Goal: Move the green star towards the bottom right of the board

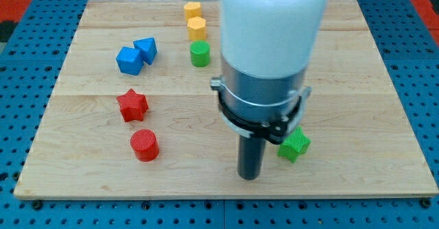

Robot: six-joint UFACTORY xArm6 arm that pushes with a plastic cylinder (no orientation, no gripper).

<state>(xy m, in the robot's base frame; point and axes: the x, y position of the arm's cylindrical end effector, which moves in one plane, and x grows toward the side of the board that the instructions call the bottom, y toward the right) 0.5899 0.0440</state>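
The green star (295,145) lies on the wooden board (357,85) right of the middle, in its lower half, partly hidden behind the arm's collar. My tip (249,177) rests on the board just left of and a little below the star, about a block's width from it. The arm's white body (271,37) rises above and hides the board's upper middle.
A green cylinder (199,53) sits below two yellow blocks (196,28) (192,11) at the top centre. Two blue blocks (129,60) (146,49) lie at the upper left. A red star (132,105) and a red cylinder (145,145) lie at the left.
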